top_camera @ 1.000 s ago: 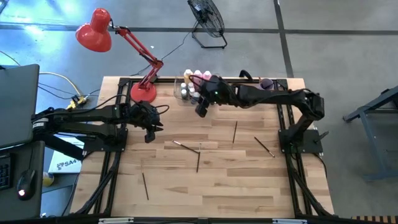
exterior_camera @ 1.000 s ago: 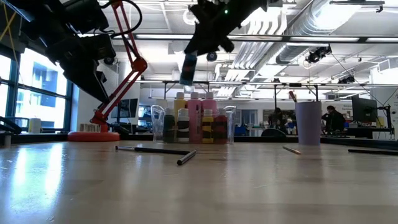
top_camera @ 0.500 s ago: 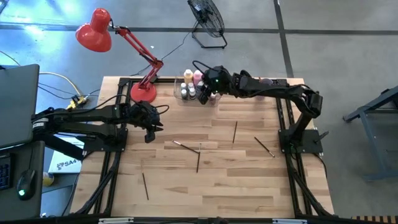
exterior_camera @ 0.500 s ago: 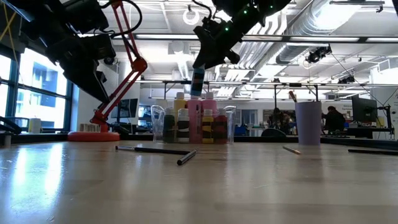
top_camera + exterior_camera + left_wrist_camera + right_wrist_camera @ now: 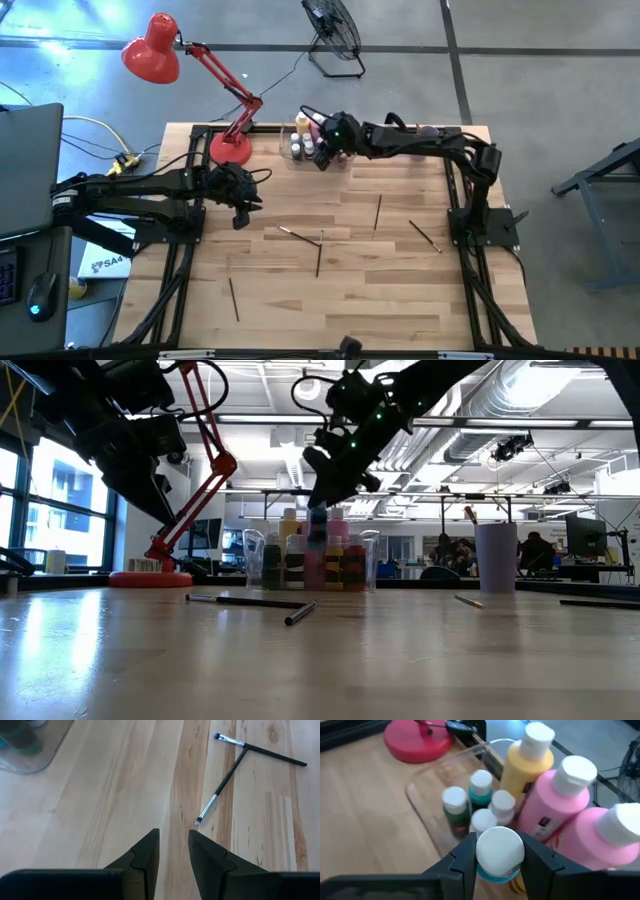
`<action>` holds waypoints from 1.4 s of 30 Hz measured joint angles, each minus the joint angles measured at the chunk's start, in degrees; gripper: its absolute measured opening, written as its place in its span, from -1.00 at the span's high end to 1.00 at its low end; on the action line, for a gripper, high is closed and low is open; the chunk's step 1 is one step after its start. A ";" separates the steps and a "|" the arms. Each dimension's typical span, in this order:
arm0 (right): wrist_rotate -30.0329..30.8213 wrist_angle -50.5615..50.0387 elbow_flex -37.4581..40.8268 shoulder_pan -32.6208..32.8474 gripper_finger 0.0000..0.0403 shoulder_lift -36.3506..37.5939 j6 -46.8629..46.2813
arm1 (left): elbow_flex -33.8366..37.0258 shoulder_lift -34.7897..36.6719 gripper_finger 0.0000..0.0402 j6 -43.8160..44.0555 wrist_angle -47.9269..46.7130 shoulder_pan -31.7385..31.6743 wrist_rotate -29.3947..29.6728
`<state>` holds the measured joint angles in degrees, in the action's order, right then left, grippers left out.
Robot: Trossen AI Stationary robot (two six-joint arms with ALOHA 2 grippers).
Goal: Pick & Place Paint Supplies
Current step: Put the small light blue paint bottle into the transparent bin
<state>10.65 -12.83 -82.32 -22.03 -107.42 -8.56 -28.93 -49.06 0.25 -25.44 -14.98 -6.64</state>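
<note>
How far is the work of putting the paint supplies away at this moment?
Done: several small bottles and three tall bottles already stand in the clear bin. In hand: the right end effector holds a small white-capped bottle over the bin, not yet released. Left: five paintbrushes lie on the table, though at least one other is in the lilac cup. The left end effector waits empty near two brushes.

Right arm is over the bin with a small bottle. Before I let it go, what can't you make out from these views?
- High view: the right gripper and its arm cover much of the clear bin; free slots hidden.
- Right wrist view: the held small bottle blocks what lies below it; its colour is mostly hidden by the cap.
- Low view: the bottle's height above the bin floor is unclear.
</note>
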 joint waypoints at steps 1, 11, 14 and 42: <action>0.11 -0.05 0.00 -0.27 0.45 -0.18 0.16 | 0.00 0.00 0.49 0.00 0.05 0.00 0.11; -0.50 0.73 -0.09 -0.99 0.45 -4.76 -0.54 | 0.00 0.00 0.49 -0.19 0.03 0.00 0.36; -0.64 0.98 -0.02 -0.99 0.41 -5.89 -0.73 | 0.00 0.00 0.49 -0.19 0.03 0.00 0.35; -2.86 1.06 -0.02 -1.21 0.20 -7.06 -0.19 | 0.00 0.00 0.49 -0.20 0.03 0.00 0.33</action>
<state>7.79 -11.77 -82.35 -23.24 -114.48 -8.75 -28.93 -49.06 0.05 -25.41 -14.99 -6.31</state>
